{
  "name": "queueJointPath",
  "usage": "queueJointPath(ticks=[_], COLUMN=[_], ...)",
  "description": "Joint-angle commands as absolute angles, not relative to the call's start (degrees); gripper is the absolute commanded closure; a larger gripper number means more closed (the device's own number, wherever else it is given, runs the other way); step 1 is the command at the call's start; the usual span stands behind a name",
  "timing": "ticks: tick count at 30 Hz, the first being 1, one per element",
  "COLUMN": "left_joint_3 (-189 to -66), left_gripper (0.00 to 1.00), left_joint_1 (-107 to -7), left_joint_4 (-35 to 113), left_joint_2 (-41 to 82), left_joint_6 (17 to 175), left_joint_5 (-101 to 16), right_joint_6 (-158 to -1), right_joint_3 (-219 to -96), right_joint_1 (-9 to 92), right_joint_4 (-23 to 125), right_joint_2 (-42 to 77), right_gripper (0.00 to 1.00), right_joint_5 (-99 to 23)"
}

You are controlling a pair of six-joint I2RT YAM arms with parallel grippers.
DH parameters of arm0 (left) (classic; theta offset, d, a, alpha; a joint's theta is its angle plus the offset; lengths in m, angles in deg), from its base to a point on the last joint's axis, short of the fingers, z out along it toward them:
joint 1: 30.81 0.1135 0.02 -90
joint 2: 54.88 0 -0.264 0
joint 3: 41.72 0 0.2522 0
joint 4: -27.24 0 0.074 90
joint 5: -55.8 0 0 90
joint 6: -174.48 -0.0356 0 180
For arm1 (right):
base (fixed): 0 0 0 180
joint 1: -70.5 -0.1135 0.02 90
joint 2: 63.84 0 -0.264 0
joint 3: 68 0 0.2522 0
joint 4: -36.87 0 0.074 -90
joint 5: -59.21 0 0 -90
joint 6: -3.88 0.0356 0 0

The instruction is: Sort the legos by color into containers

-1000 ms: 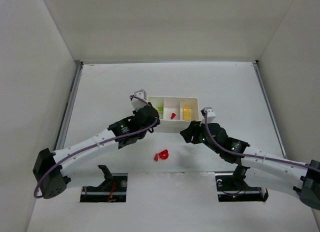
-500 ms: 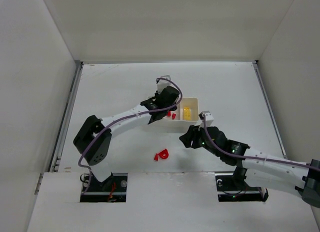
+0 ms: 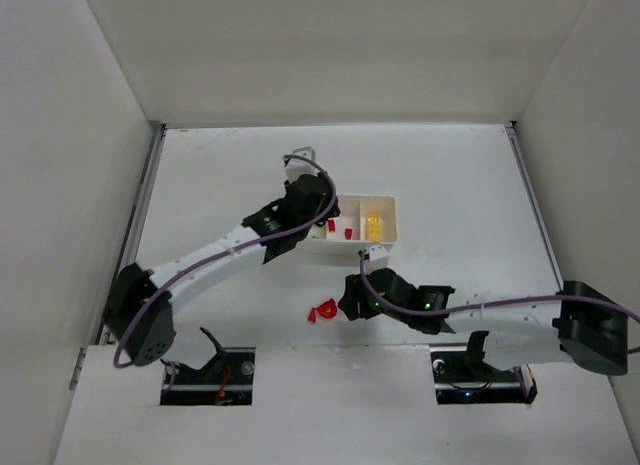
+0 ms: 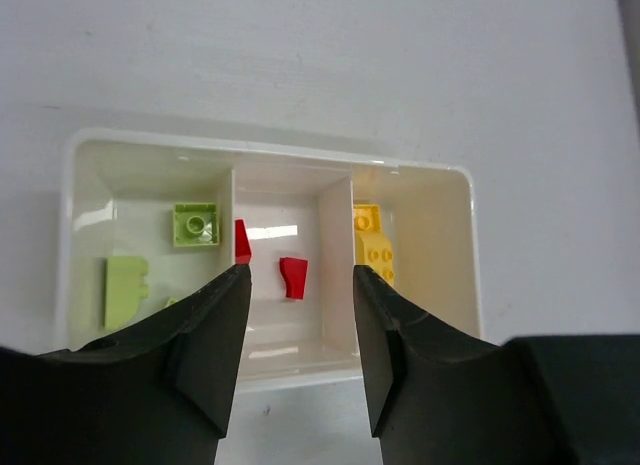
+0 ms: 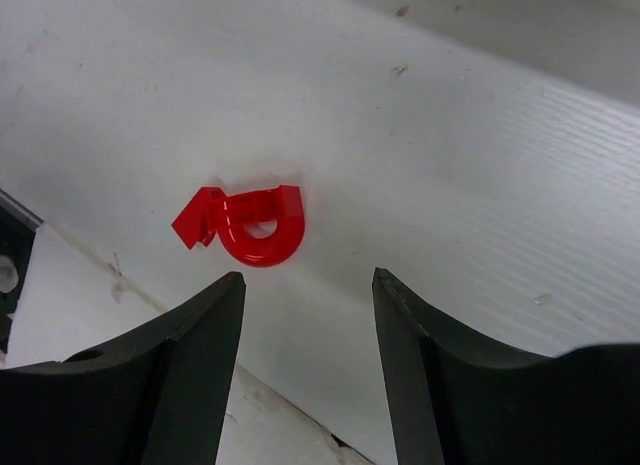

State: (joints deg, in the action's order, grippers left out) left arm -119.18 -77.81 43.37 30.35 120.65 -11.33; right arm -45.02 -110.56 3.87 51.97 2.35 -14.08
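I am holding my left gripper (image 4: 300, 285) above the tray (image 4: 270, 145), its jaws parted partway and gripping nothing. Inside the tray, two red legos (image 4: 293, 277) are lying in the middle compartment, green legos (image 4: 195, 225) in the left one and a yellow lego (image 4: 372, 247) in the right one. I am holding my right gripper (image 5: 308, 280) on the tray's near side, jaws parted and empty, just to the right of a loose red piece (image 5: 250, 225) on the table (image 5: 450, 135).

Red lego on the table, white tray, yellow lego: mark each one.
red lego on the table (image 5: 285, 230), right wrist view, its curved rim
white tray (image 4: 270, 151), left wrist view, far rim
yellow lego (image 4: 372, 247), left wrist view, studded top
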Motion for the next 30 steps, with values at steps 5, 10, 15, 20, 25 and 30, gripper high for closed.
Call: queueJointPath(ticks=[5,10,15,20,25,30], left_joint_3=[-103.0,-93.9,-87.4,-83.5,-82.4,-82.5], left_gripper=[0.57,0.57,0.57,0.55,0.55,0.54], left_joint_1=[-76.8,-77.2,-78.2,-79.5,-80.2,-79.8], left_joint_4=[45.0,49.9,54.5,59.5,60.7,59.5], left_joint_2=[8.7,-2.3,-10.1,-14.6,-15.9,-14.7], left_joint_6=[123.8,126.4,128.3,130.6,131.3,130.8], left_joint_5=[-10.3,-10.2,-11.4,-12.8,-12.8,-12.8], right_joint_6=[-42.6,-42.3,-42.2,-42.4,-43.1,-44.5], right_joint_3=[-117.4,-119.5,-121.1,-123.2,-125.1,-127.2], right_joint_1=[1.1,0.6,0.6,0.5,0.2,-0.3], right_joint_4=[45.3,44.6,44.7,46.1,49.3,54.2], right_joint_2=[14.3,18.3,20.6,23.7,25.2,26.9], right_gripper=[0.34,0.31,0.26,0.23,0.24,0.29], right_joint_5=[-13.1,-13.0,-13.2,-13.2,-12.5,-9.4])
